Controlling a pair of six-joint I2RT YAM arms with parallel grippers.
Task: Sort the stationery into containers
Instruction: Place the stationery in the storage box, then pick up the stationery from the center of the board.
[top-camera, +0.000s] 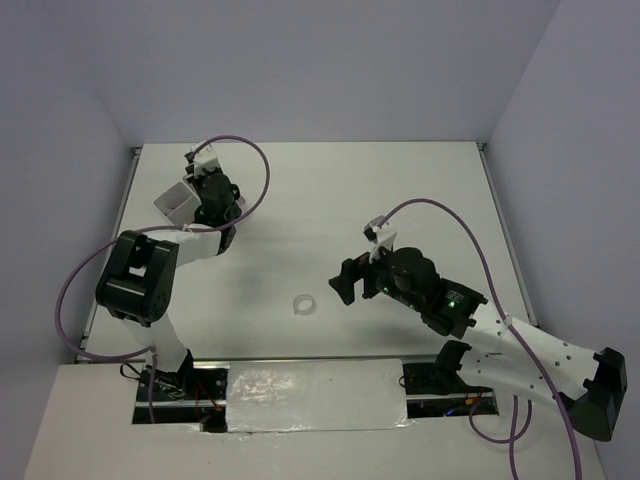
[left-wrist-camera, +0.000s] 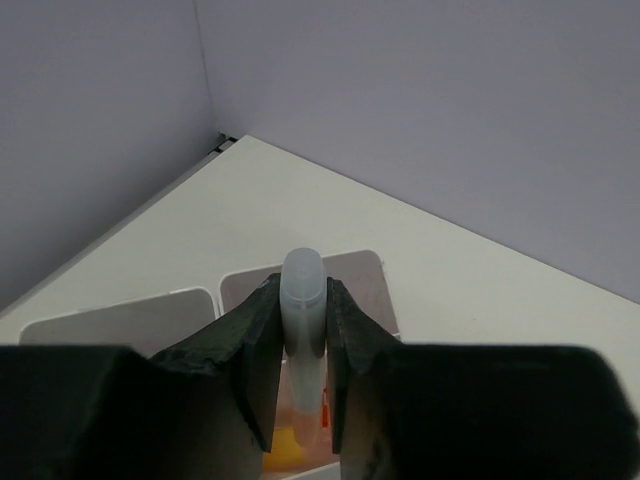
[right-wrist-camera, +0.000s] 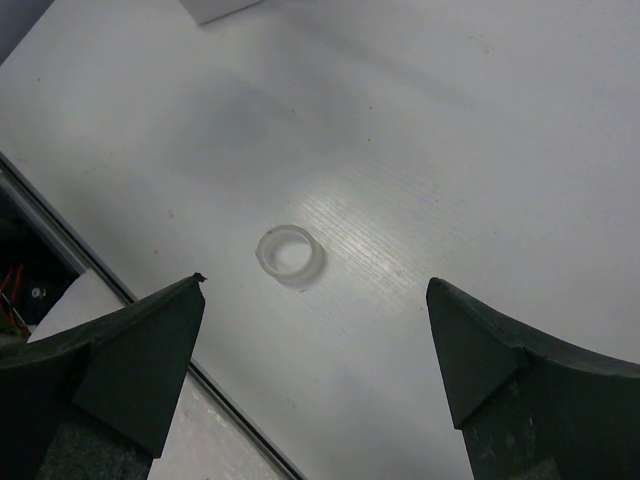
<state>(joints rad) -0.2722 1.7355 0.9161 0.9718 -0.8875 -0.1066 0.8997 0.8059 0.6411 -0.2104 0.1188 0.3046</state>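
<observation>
My left gripper (left-wrist-camera: 303, 287) is shut on a pale translucent, finger-sized piece with a rounded end (left-wrist-camera: 303, 268). It holds the piece above the white containers (left-wrist-camera: 352, 282) at the far left of the table (top-camera: 172, 203). In the compartment below the jaws lie an orange-yellow item (left-wrist-camera: 284, 446) and a thin red one (left-wrist-camera: 324, 411). The clear tape ring (top-camera: 303, 304) lies on the table (top-camera: 400, 190) by itself. My right gripper (top-camera: 345, 284) is open and hovers just right of the ring. In the right wrist view the ring (right-wrist-camera: 290, 256) lies ahead of the open gripper (right-wrist-camera: 315, 284), slightly left of centre.
The table's near edge and a foil-covered strip (top-camera: 315, 395) run along the front. Walls close in the far left corner behind the containers (left-wrist-camera: 217, 138). A corner of the white tray block shows at the top of the right wrist view (right-wrist-camera: 215, 8).
</observation>
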